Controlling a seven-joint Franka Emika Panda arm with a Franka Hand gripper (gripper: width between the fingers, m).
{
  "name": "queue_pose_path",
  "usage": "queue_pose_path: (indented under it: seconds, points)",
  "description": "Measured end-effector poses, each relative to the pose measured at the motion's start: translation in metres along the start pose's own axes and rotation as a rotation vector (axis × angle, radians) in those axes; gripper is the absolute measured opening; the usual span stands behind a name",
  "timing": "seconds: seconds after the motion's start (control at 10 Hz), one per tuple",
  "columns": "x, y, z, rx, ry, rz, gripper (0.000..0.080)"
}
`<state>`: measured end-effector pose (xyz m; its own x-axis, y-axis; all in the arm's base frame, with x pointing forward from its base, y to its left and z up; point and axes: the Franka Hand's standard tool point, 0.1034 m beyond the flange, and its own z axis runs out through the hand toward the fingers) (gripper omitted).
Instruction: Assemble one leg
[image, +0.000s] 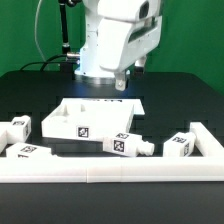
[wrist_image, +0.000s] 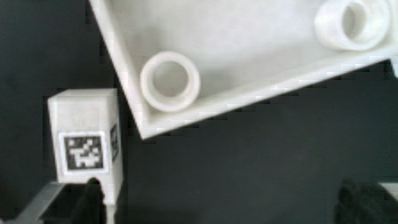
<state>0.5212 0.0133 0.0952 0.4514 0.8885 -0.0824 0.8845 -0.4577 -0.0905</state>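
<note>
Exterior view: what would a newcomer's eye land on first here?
The white arm fills the top middle, its gripper hanging open above the square panel at the table's centre. Next, the tagged legs: one leg lies just in front of the panel, others to both sides, with the long border rail nearest the camera.

A robot arm (image: 118, 35) cased in glossy white plastic. Its shells are smooth and rounded, with soft grey shading along the curves. Near the top, a dark grey to black oval patch shows on one white segment. The lowest housing is a bulky white block with bevelled edges and a flat sloping face. Beneath it sits a small light grey gripper (image: 122, 84), much narrower than the housing above. A thin dark cable (image: 37, 30) hangs beside the arm on the exterior view's left; where it ends cannot be told. In the wrist view the fingers (wrist_image: 57, 203) appear as dark grey, straight-edged shapes, too blurred for detail.
</note>
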Motion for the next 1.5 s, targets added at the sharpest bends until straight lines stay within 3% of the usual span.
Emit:
queue_pose_path:
  seconds: [0.1, 0.3, 0.7, 1.0, 1.5]
  points:
    - [-0.0006, 0.0068, 0.0082, 0.003, 0.001, -0.026, 0.0650]
    - [0.0004, 0.0168, 0.0043, 0.002, 0.000, -0.085, 0.0650]
    - [-0.0004, 0.0148, 0.0077, 0.007, 0.000, -0.008, 0.0650]
    - [0.0018, 0.0149, 0.0102, 0.023, 0.024, 0.484, 0.0650]
    - [0.0033, 0.0127, 0.0112, 0.036, 0.025, 0.759, 0.0650]
